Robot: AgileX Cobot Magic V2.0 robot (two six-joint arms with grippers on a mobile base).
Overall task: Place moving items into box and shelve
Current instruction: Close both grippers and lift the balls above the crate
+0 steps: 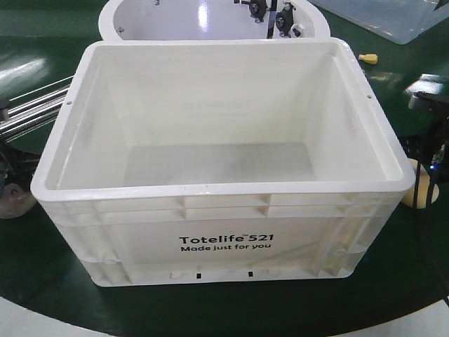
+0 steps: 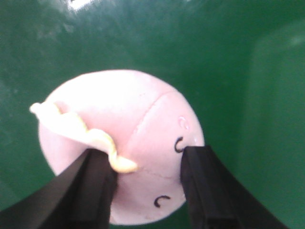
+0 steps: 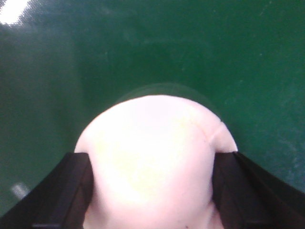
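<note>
The box [image 1: 224, 210], a large white crate printed "Totelife 521", stands open and empty in the middle of the green table. Left of it, my left gripper [image 2: 147, 162] is partly open at the pale pinkish moving item [image 2: 138, 109], which has small dark marks and a yellowish strip; this item [image 1: 14, 201] rests low by the box's left side. To the right of the box, my right gripper [image 3: 152, 167] is partly open at the yellowish-tan moving item [image 3: 152, 143], with a faint seam showing. That item [image 1: 421, 188] sits beside the box's right wall under the right arm [image 1: 429, 133].
Behind the box stands a white round basin [image 1: 140, 17] holding black hardware. A clear plastic tub [image 1: 400, 17] sits at the back right, with a small yellow piece [image 1: 367, 58] near it. Metal rails [image 1: 28, 105] run along the left.
</note>
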